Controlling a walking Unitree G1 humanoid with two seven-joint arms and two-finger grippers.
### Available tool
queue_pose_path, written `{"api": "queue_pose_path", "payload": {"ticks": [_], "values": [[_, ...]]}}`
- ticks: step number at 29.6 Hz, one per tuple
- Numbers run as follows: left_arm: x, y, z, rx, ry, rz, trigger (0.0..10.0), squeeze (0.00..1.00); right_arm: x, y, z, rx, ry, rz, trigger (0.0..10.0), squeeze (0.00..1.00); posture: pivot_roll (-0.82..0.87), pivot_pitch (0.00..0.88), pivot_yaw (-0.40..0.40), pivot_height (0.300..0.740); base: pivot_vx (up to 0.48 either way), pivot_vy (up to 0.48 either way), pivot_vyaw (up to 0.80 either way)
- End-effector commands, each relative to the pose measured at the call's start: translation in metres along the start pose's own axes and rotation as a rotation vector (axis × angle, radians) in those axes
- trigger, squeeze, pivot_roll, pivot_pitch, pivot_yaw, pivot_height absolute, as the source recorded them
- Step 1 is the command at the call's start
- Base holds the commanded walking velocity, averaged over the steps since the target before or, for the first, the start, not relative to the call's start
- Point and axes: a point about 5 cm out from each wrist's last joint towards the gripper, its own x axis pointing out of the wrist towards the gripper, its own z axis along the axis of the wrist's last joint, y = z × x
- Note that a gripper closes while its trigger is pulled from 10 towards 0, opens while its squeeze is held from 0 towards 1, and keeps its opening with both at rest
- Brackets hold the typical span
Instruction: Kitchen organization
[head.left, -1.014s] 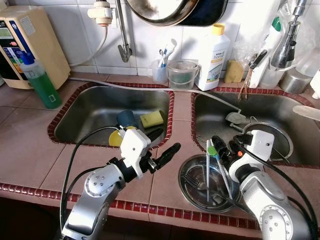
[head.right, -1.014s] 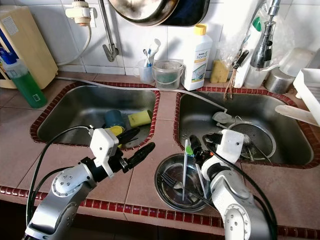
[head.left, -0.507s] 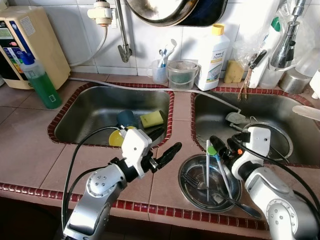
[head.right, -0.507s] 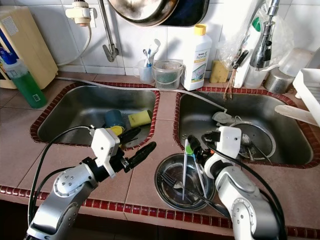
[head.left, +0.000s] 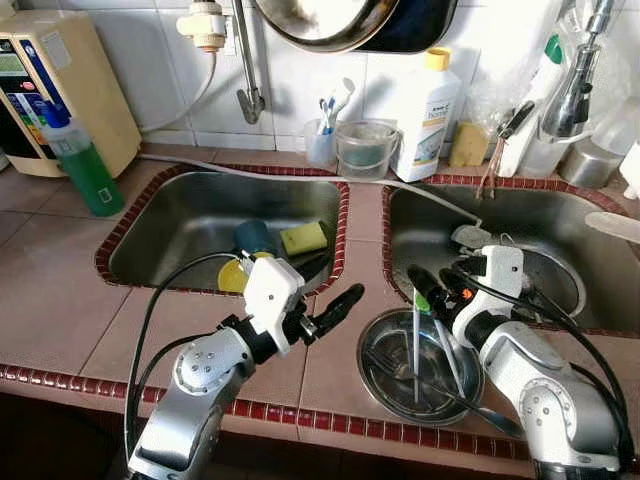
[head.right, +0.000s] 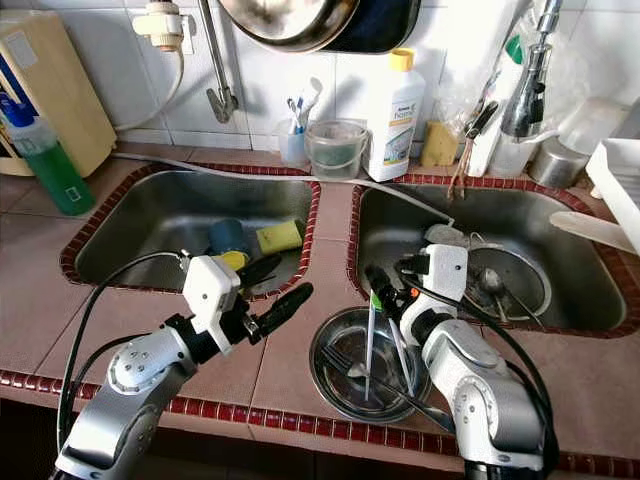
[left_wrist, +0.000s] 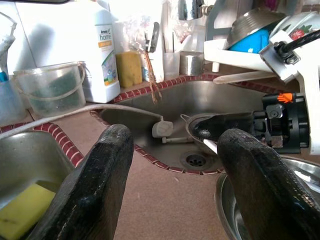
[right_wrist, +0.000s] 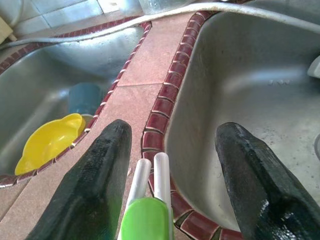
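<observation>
Right gripper (head.left: 432, 284) sits over the far rim of the steel bowl (head.left: 385, 385), which stands on the bench strip near the front edge, between the two sinks and closer to the right one. Its fingers (right_wrist: 90, 195) are spread wide and hold nothing.

Tongs (head.left: 417, 335), white arms with a green hinge cap (right_wrist: 145, 220), stand in the bowl among a fork and other cutlery. Cap is up, leaning against the far rim; arms run down toward the bowl's front. Long axis runs roughly front to back on the bench, tilted steeply.

Key relation: in the right wrist view the cap lies just beneath and between the open fingers, closer to one of them, not yet touched. So the tongs are directly ahead of and under the right gripper. I judge a short drop and a squeeze would catch the top end.

Left gripper (head.left: 332, 295) hovers over the bench between the left sink (head.left: 180, 215) and the bowl, also open and empty, pointing toward the right sink. It is farther from the tongs; right arm is the one for this.

Left sink holds a yellow dish, blue cup, sponge.
</observation>
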Motion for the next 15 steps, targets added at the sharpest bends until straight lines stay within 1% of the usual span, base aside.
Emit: {"api": "queue_pose_path", "payload": {"ticks": [1, 4, 8, 11, 15], "values": [[0.001, 0.0, 0.002, 0.018, -0.004, 0.002, 10.0, 0.0, 0.003, 0.004, 0.0, -0.006, 0.0, 0.026, 10.0, 0.0, -0.25, 0.038, 0.028, 0.74, 0.0, 0.0, 0.0], [0.001, -0.001, 0.002, 0.017, -0.005, 0.003, 10.0, 0.0, 0.004, 0.009, -0.001, 0.014, 0.004, 0.056, 10.0, 0.0, -0.25, 0.039, 0.03, 0.74, 0.0, 0.0, 0.0], [0.001, 0.0, 0.002, 0.016, -0.004, 0.004, 10.0, 0.0, 0.006, 0.018, -0.005, 0.01, 0.005, 0.104, 10.0, 0.0, -0.25, 0.038, 0.03, 0.74, 0.0, 0.0, 0.0], [0.001, -0.001, 0.002, 0.015, -0.004, 0.003, 10.0, 0.0, 0.006, 0.021, -0.006, 0.022, 0.007, 0.111, 10.0, 0.0, -0.25, 0.042, 0.029, 0.74, 0.0, 0.0, 0.0], [0.001, -0.001, 0.003, 0.015, -0.004, 0.003, 10.0, 0.0, 0.004, 0.021, -0.01, 0.032, 0.029, 0.107, 10.0, 0.0, -0.25, 0.051, 0.029, 0.74, 0.0, 0.0, 0.0]]}}
